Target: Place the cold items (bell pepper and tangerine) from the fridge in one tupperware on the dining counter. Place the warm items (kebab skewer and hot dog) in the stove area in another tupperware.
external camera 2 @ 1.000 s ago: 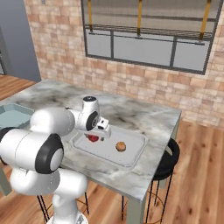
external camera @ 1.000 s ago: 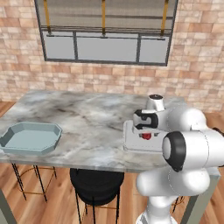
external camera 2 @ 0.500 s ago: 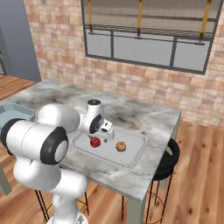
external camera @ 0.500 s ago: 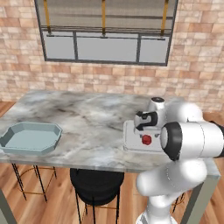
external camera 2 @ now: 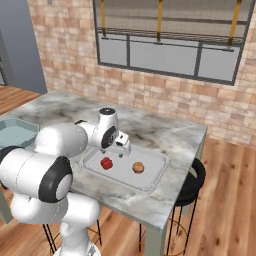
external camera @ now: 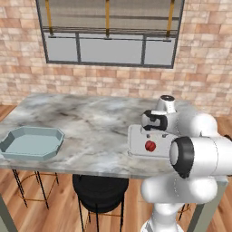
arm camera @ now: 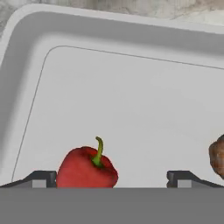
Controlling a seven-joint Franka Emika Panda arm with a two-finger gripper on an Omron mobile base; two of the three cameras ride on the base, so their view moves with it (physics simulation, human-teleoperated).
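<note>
Looking across the marble dining counter from left to right in the left base view, we first meet a pale blue-grey octagonal tupperware near the left front edge, well apart from everything else. A long bare stretch of counter follows, and under its front edge stands a black stool. Further right lies the white rectangular tupperware, with the red bell pepper resting inside it; the robot's own white arm covers its right part in that view. In the right base view we see the same white tupperware whole, the bell pepper on its left side and the orange tangerine just to the right, the two apart from each other. A second black stool stands beyond the counter's right end. Our gripper hangs low over the tray with its fingertips spread wide and nothing between them; the bell pepper lies on its side just ahead, nearer the left tip, and the tangerine shows at the right edge. Behind all this runs a brick wall with a window.
</note>
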